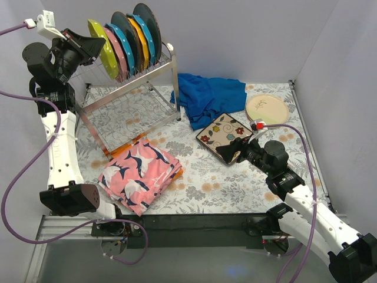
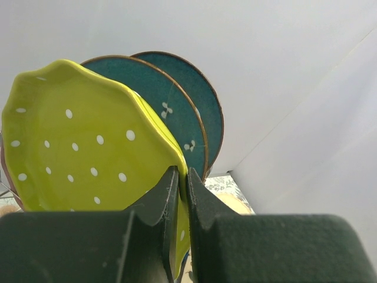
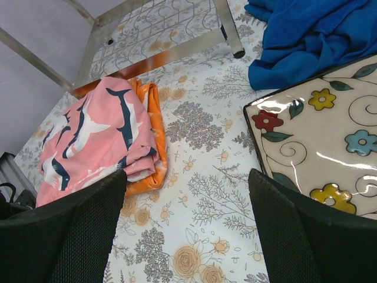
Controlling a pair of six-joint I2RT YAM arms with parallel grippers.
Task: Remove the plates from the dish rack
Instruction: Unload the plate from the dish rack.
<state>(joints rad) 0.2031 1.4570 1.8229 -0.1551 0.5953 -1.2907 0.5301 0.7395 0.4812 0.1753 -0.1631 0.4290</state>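
The silver wire dish rack stands at the back left with several plates upright in it. The yellow-green dotted plate is the nearest of them. Behind it stand a pink plate, teal ones, an orange one and a dark one. My left gripper is shut on the yellow-green plate's rim, which sits between its fingers. Two dark teal plates show behind it. My right gripper hangs open and empty over the tablecloth, beside the square floral plate.
A round cream plate lies flat at the back right and the square floral plate in the middle. A crumpled blue cloth lies by the rack's right leg. A folded pink cloth over an orange one lies in front of the rack.
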